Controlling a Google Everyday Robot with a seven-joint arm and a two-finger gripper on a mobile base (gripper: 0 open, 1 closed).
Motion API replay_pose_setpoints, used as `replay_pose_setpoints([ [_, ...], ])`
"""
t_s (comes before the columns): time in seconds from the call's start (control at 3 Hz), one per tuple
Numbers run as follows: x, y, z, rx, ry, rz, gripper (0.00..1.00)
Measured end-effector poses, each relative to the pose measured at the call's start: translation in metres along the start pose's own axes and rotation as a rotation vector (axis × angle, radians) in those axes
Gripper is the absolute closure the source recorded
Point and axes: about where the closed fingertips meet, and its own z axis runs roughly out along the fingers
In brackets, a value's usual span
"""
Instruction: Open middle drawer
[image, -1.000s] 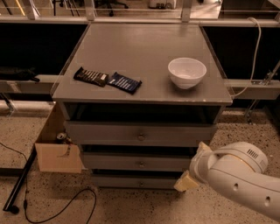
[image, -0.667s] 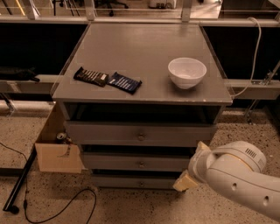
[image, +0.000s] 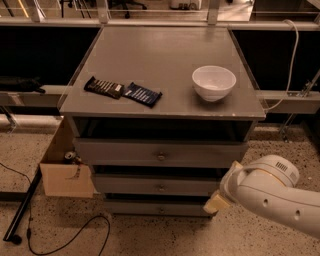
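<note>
We are finding the middle drawer (image: 130, 185) in the cabinet (image: 160, 50), second of three grey fronts, between the top drawer (image: 120, 152) and the bottom drawer (image: 135, 207). It is looking shut or close to it, though the dark gap above its front is keeping us from being sure. Its long axis is running left to right across the cabinet's front. Its face is pointing out toward the camera, so we are judging that the pull should go straight outward.

The knob (image: 161, 188) is sitting at the centre of the front, small, round and metallic. We are judging it the only place to take hold, since the front is flat and stiff with no lip showing. Being small and smooth, it is likely to slip from a loose pinch, so a square grip around it is called for. The drawer is wide and shallow; we are expecting it to slide lightly, yet an off-centre tug could rack it.

The gripper (image: 217, 202) is hanging at the cabinet's lower right corner, just beside the bottom drawer's right end, below and right of the knob and apart from it. Its fingers are apart. A bowl (image: 214, 82) is resting near the right edge of the cabinet top, and a hard jerk could shake it.
</note>
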Motion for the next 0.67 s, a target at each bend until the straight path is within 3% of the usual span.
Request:
replay_pose_setpoints([
  [0.33, 0.0072, -0.0049, 0.0215, -0.035, 0.009, 0.05, 0.0],
  [0.67, 0.0076, -0.0047, 0.0252, -0.042, 0.01, 0.057, 0.0],
])
